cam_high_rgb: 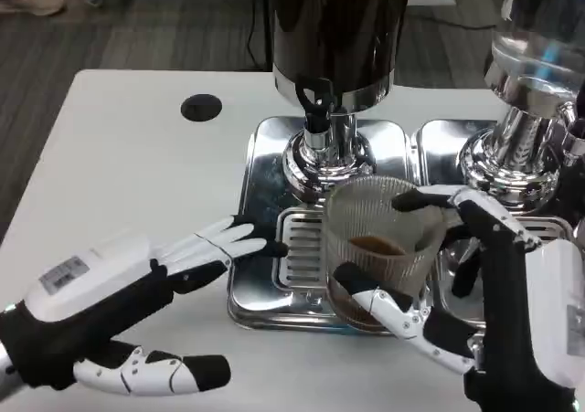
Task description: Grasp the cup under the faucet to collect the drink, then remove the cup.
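The right hand (457, 275) grasps the cup (379, 248), already part-filled, above the drip tray (274, 284) below the faucet (317, 101); removal remains. The left hand (137, 302) is released.

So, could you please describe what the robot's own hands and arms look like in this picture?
The left hand has a white back bearing a small label with a printed code, a black palm and wrist section, and fingers in white segments with black tips. The right hand matches: a white back, black inner parts, and white fingers with black tips. No loose cables are visible on either.
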Controlling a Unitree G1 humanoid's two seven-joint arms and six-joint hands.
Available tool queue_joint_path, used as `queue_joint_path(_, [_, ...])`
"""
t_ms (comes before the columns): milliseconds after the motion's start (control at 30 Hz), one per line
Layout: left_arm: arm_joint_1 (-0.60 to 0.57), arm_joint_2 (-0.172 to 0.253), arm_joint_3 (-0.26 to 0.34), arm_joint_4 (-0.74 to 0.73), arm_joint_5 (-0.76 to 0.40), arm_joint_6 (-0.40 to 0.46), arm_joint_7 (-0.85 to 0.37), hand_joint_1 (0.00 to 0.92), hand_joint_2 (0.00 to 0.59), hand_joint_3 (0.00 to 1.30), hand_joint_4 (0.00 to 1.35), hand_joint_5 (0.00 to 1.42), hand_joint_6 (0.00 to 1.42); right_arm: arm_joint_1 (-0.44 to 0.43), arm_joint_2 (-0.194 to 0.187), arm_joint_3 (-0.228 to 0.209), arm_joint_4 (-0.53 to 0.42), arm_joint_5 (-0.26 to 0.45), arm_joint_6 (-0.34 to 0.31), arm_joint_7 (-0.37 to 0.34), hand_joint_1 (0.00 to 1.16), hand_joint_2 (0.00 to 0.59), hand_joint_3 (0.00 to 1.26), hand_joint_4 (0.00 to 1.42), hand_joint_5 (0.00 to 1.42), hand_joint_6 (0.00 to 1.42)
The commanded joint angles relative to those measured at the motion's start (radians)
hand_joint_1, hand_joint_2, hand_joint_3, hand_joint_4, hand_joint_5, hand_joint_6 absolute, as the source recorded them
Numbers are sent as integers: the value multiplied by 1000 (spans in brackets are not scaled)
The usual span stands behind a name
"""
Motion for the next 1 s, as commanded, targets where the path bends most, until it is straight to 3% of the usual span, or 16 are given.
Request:
queue_joint_path(33, [-1, 22, -16, 18, 22, -25, 28, 0, 169, 98, 0, 0, 128, 4, 4, 0, -31, 0, -50, -11, 737, 228, 616, 675, 888, 1193])
queue_joint_path(1000, [7, 44, -37, 33, 3, -5, 54, 0, 164, 75, 0, 0, 125, 1, 6, -11, -25, 2, -68, -10, 732, 227, 631, 687, 915, 1226])
